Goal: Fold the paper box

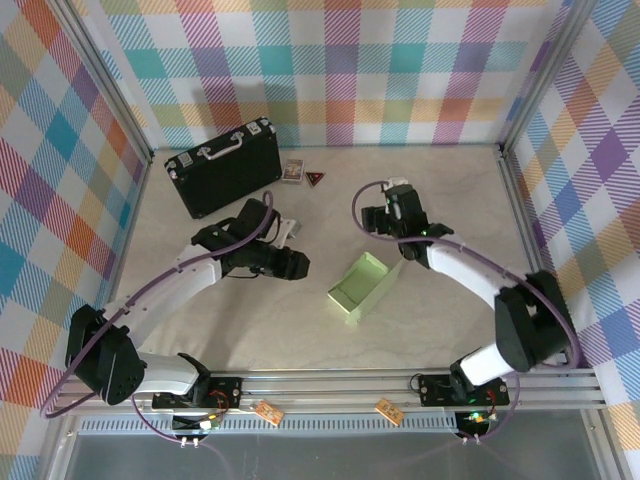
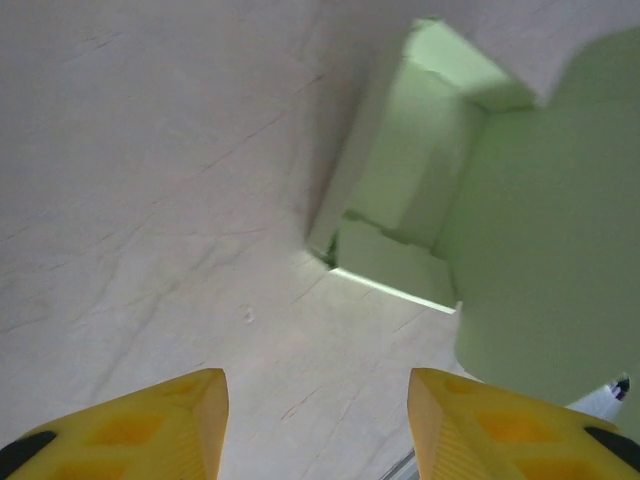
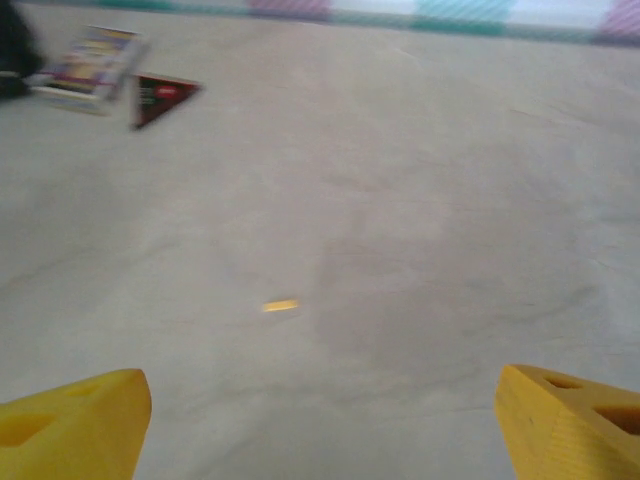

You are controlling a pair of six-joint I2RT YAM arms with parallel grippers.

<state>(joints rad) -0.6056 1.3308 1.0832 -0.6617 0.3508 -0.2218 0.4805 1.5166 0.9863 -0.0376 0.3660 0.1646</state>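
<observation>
The paper box (image 1: 362,288) is a pale green, shallow, open rectangle lying at an angle in the middle of the table. In the left wrist view the paper box (image 2: 420,200) shows its inner walls and a large flap at the upper right. My left gripper (image 1: 300,265) hovers just left of the box, and its yellow fingers (image 2: 150,425) stand apart over bare table, so my left gripper (image 2: 318,425) is open. My right gripper (image 1: 373,218) is above the box's far end, apart from it. In its wrist view my right gripper (image 3: 320,425) is wide open with nothing between the fingers.
A black briefcase (image 1: 222,166) with metal corners lies at the back left. Beside it are a small card pack (image 1: 292,172) and a dark triangular piece (image 1: 316,179). A tiny yellow scrap (image 3: 280,306) lies on the table. Checked walls enclose the table.
</observation>
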